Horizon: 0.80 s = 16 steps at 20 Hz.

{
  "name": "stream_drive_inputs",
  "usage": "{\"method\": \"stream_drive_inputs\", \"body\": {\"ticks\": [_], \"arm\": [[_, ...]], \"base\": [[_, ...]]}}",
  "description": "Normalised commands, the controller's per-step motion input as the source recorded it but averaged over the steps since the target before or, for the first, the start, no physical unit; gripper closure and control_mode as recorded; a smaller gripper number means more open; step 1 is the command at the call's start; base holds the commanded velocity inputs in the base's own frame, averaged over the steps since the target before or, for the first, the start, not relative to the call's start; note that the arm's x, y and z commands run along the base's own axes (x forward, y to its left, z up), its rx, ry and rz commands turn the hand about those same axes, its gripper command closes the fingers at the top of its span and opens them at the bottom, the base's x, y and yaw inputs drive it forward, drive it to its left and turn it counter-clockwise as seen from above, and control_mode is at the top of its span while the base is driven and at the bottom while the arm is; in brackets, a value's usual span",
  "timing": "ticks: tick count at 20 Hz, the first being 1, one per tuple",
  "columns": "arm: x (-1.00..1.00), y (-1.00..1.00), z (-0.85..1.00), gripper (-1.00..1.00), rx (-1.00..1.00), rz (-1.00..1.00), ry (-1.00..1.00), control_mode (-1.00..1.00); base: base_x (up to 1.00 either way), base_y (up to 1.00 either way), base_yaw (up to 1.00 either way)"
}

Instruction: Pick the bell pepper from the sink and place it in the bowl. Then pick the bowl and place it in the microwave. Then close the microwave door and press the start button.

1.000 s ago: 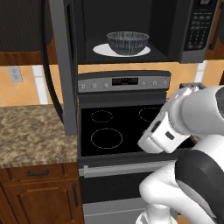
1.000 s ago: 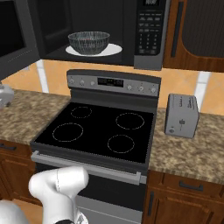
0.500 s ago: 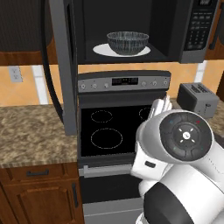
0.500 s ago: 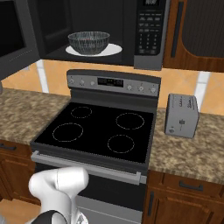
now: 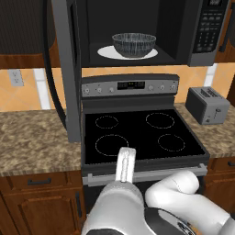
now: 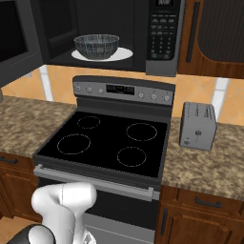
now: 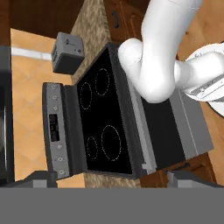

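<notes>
We find the bowl already sitting on the white plate inside the microwave, directly above the stove. A small red spot shows through its streaked wall in the right base view, which we take to be the bell pepper resting inside, though it is too small to be sure.

What remains, as we judge it, is the microwave door, which stands swung out to the left of the stove, edge-on to the left base view, with its long black handle on the outer side. We expect the door to be stiff and light on its hinge, so a flat push on the outer face near the free edge should carry it round; no grip is needed, and the glass panel wants a steady push rather than a knock. The button panel, at the microwave's right end above the toaster, will want only a light press.

Our hand has its fingers spread fully wide, holding nothing and touching nothing; it hangs in the air looking at the stove top.
</notes>
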Motion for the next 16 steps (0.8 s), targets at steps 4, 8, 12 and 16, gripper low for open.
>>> {"method": "stream_drive_inputs", "body": {"ticks": [4, 8, 12, 16], "arm": [[0.71, 1.00, -0.24, -1.00, -0.23, 0.12, -0.03, -1.00], [1.00, 1.00, -0.05, -1.00, -0.27, 0.02, 0.00, -1.00], [1.00, 1.00, -0.21, -1.00, -0.32, 0.00, 0.00, -1.00], [1.00, 0.89, -0.02, -1.00, -0.27, 0.00, 0.00, -1.00]], "base": [[0.00, 0.00, 0.00], [0.00, 0.00, 0.00], [0.00, 0.00, 0.00], [0.00, 0.00, 0.00]]}}
